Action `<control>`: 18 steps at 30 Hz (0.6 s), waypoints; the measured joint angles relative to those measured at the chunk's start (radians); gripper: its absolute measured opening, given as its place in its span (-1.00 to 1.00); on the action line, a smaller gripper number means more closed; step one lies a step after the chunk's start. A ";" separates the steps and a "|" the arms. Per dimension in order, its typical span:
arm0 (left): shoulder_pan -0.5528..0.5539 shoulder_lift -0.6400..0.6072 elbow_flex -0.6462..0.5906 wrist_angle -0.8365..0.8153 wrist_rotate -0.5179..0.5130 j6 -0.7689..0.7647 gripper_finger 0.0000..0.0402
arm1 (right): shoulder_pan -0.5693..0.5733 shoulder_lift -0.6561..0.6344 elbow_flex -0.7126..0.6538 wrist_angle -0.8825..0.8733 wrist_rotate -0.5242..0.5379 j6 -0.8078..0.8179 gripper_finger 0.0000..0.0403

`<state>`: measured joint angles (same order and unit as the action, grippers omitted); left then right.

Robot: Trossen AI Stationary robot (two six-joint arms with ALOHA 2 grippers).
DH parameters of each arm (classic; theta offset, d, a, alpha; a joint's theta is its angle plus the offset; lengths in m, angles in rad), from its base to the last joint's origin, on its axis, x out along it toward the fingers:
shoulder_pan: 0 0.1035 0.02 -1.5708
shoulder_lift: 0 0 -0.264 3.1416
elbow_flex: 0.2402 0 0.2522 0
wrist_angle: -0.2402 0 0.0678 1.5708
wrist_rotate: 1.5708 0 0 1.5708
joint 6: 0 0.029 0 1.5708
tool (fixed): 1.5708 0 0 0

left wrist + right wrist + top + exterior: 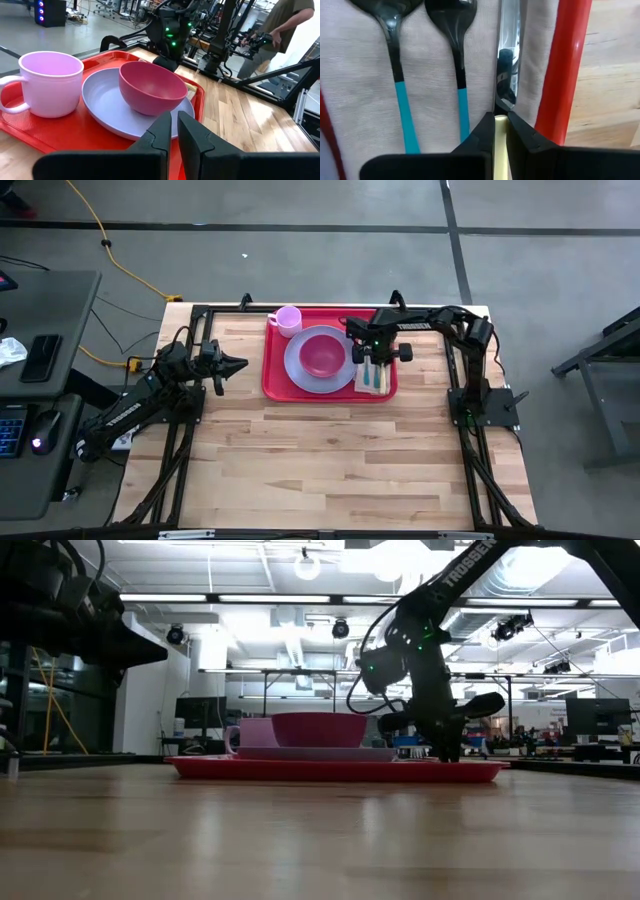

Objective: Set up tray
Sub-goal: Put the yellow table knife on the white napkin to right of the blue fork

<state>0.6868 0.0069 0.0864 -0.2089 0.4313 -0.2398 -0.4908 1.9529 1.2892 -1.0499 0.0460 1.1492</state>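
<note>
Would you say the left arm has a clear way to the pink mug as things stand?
Probably yes. The left gripper waits beside the tray's left edge, and the pink mug stands at the tray's back-left corner with nothing between; the right gripper works at the far side.

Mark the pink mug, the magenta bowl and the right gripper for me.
pink mug [52,85], left wrist view, on its outer side wall.
magenta bowl [150,90], left wrist view, on its outer wall.
right gripper [500,125], right wrist view, between its fingertips, closed on a knife handle.
</note>
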 joint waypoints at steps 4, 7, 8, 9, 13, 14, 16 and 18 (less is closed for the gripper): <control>0.000 0.000 0.000 0.000 0.000 0.000 -0.69 | 0.000 -0.012 0.000 0.002 0.002 0.001 -0.95; 0.000 0.000 0.000 0.000 0.000 0.000 -0.69 | 0.000 -0.023 0.000 0.001 0.003 0.004 -0.96; 0.000 0.000 0.000 0.000 0.000 0.000 -0.69 | 0.000 -0.026 0.000 0.000 0.004 0.005 -0.96; 0.000 0.000 0.000 0.000 0.000 0.000 -0.69 | 0.000 -0.029 0.000 0.001 0.008 0.005 -0.96; 0.000 0.000 0.000 0.000 0.000 0.000 -0.69 | 0.000 -0.030 0.004 0.004 0.019 0.002 -0.95; 0.000 0.000 0.000 0.000 0.000 0.000 -0.69 | 0.000 -0.030 0.005 0.013 0.026 0.002 -0.95; 0.000 0.000 0.000 0.000 0.000 0.000 -0.69 | -0.001 -0.030 0.006 0.029 0.038 0.001 -0.94; 0.000 0.000 0.000 0.000 0.000 0.000 -0.69 | -0.006 -0.030 0.006 0.030 0.052 -0.006 -0.95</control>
<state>0.6870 0.0069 0.0864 -0.2089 0.4316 -0.2401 -0.4967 1.9232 1.2949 -1.0198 0.0976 1.1433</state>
